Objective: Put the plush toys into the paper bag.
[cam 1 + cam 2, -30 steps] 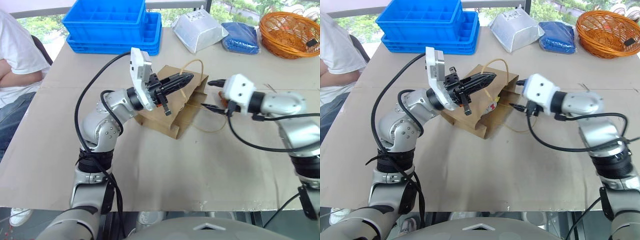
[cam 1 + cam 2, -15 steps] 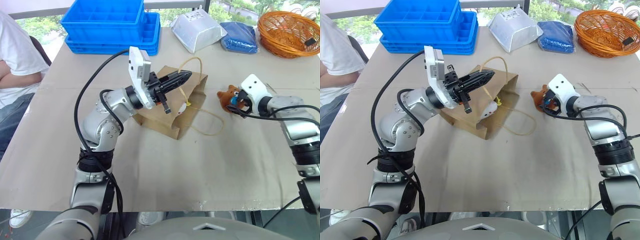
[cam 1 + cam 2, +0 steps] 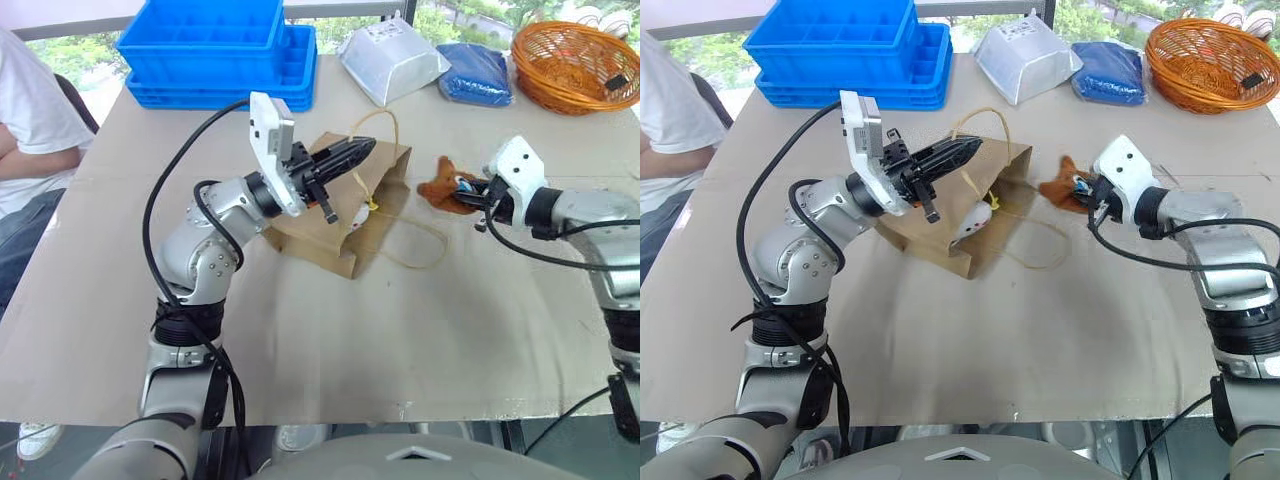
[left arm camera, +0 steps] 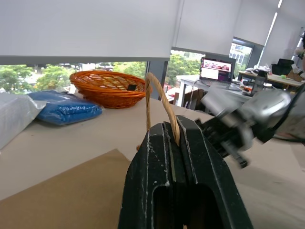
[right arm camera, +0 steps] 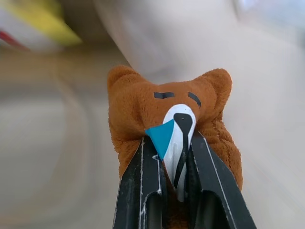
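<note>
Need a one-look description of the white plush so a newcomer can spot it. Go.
Find the tan paper bag lying mid-table, one handle pinched in the left claw. At its open mouth lies the white plush: small, oblong, with a yellow tip. The brown plush sits further right, in the right claw.

table [image 3: 300, 330]: beige | on it: paper bag [image 3: 335, 225], blue crates [image 3: 215, 50], white pouch [image 3: 395, 60], blue pack [image 3: 478, 73], wicker basket [image 3: 575, 65]

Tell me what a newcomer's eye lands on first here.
Mid-table, the left end effector is shut on a loop handle of the tan paper bag, with a white plush toy at the bag's mouth. To the right, the right end effector is shut on the brown plush animal face.
</note>
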